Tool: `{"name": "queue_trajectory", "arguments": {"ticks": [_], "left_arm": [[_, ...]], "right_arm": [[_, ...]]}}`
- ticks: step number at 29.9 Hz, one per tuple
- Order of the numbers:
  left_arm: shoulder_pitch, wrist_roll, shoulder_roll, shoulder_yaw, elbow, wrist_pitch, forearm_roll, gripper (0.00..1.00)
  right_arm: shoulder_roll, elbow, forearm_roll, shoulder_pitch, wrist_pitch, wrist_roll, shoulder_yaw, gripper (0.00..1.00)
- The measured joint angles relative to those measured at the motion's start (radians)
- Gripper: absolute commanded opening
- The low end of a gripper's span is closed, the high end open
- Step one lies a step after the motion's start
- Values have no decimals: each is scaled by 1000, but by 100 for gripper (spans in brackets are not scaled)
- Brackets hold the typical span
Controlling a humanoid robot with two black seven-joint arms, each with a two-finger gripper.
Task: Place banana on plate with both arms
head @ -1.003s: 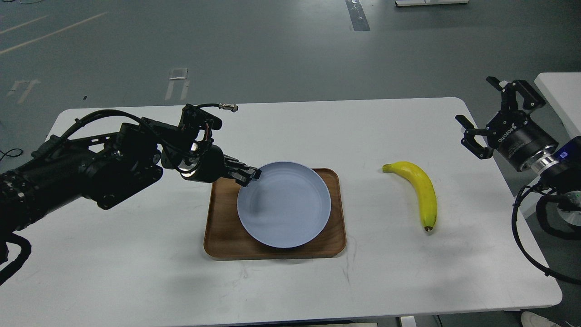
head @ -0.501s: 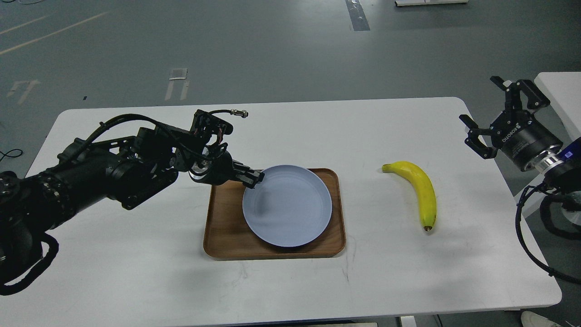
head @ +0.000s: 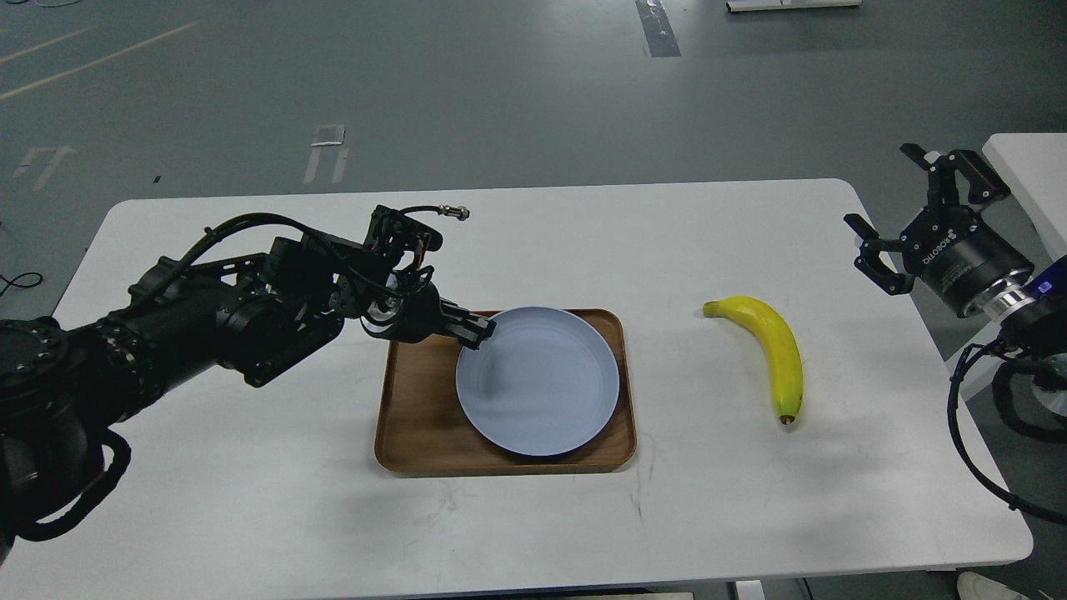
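Banana [head: 772,354] placement is not yet done: the fruit lies bare on the white table [head: 250,500] toward its right edge. The plate [head: 542,392] sits mid-table on a wooden tray [head: 417,433], my left claw [head: 477,331] clenched on its rim. My right claw [head: 904,221] hangs spread, holding nothing.

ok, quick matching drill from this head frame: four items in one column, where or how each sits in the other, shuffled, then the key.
Items:
1. banana
2. plate
3. left gripper
4. right gripper

States:
A. on the wooden tray
B. open, above the table's right edge
C. lying on the bare white table, right of the tray
D. at the plate's upper-left rim

Pairs: 1-C, 2-A, 3-D, 4-B
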Motion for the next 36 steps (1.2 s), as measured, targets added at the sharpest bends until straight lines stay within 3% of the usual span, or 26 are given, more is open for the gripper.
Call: {"name": "queue_trajectory", "arguments": {"ticks": [3, 7, 9, 16, 27, 31, 36], "left_arm": [[-1, 0, -4, 0, 7, 0, -4, 77], [-7, 0, -5, 0, 9, 0, -13, 86], [-15, 0, -5, -1, 8, 0, -29, 96], [-59, 0, 45, -15, 8, 0, -236, 97], [-28, 0, 287, -38, -3, -29, -1257, 98], [75, 0, 367, -153, -4, -58, -1464, 98], [212, 0, 408, -353, -1, -62, -1521, 98]], "right_arm": [[0, 0, 0, 0, 0, 0, 0, 100], [1, 0, 0, 0, 0, 0, 0, 100], [1, 0, 0, -1, 0, 0, 0, 100], [-4, 1, 0, -2, 0, 0, 3, 100], [-22, 2, 0, -2, 0, 0, 5, 100], [-23, 1, 0, -6, 0, 0, 4, 100], [-23, 0, -2, -12, 0, 0, -1, 100]]}}
